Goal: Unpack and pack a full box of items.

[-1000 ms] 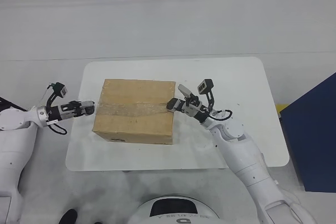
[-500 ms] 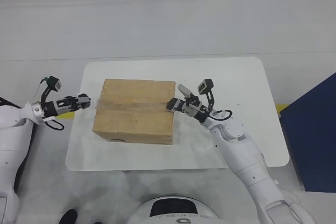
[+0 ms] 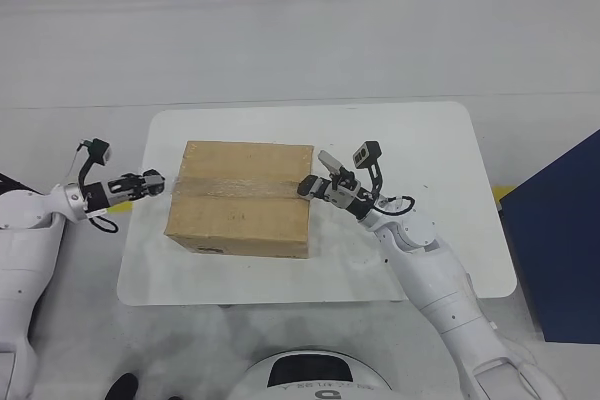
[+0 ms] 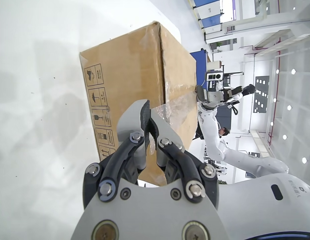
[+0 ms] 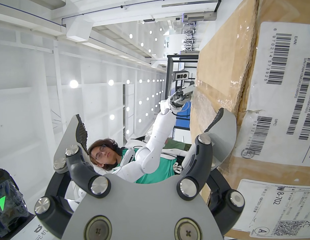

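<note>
**Taped box at mid-counter, a claw at each end**

A white counter (image 3: pixel 420 150) with rounded corners fills the middle of the top view, standing on a pale grey floor (image 3: pixel 280 50). A dark blue partition (image 3: pixel 580 240) is cut off by the right edge of the frame.

The brown cardboard box (image 3: pixel 242 205) sits at the centre of the counter, slightly left of the middle. Its top flaps lie shut, so its contents are hidden.

The left claw (image 3: pixel 152 183) is just off the box's left end, with its fingers drawn almost together. They pinch the crumpled end of the clear tape (image 4: pixel 172 107) that runs along the top seam. How firmly they grip it is hard to make out.

The right claw (image 3: pixel 316 174) is at the box's right end with its fingers spread wide and holds nothing. One finger rests against the box's upper edge by the seam.

White labels (image 5: pixel 282 58) cover that end face. The opposite end face carries a column of handling symbols (image 4: pixel 96 98).
</note>
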